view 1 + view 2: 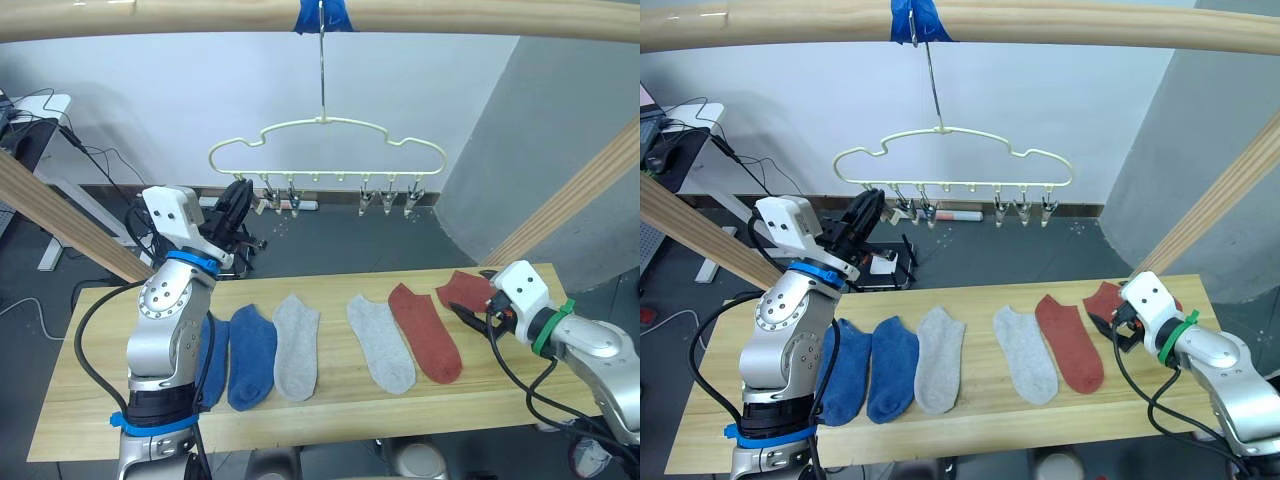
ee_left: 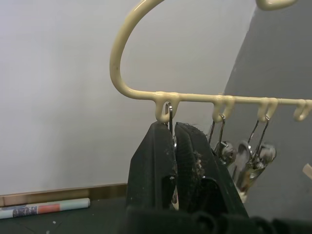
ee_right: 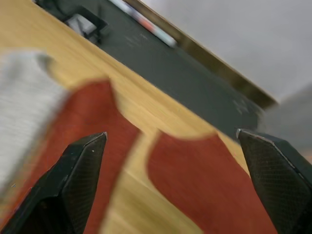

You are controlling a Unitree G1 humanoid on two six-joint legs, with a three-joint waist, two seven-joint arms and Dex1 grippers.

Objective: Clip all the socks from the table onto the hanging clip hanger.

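Six socks lie flat in a row on the desk (image 1: 330,405): 2 blue (image 1: 250,355), 2 grey (image 1: 297,345), 2 red (image 1: 425,330). L tool (image 2: 171,127) is raised at the yellow clip hanger (image 1: 325,150), fingers pressed together around the leftmost clip's wire (image 2: 170,113). R tool (image 3: 170,141) is spread wide, low over the red sock (image 3: 207,180) at the desk's right end.

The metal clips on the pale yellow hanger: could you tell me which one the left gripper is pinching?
The endmost clip at the hanger's left end; the left gripper's black fingers close around it.
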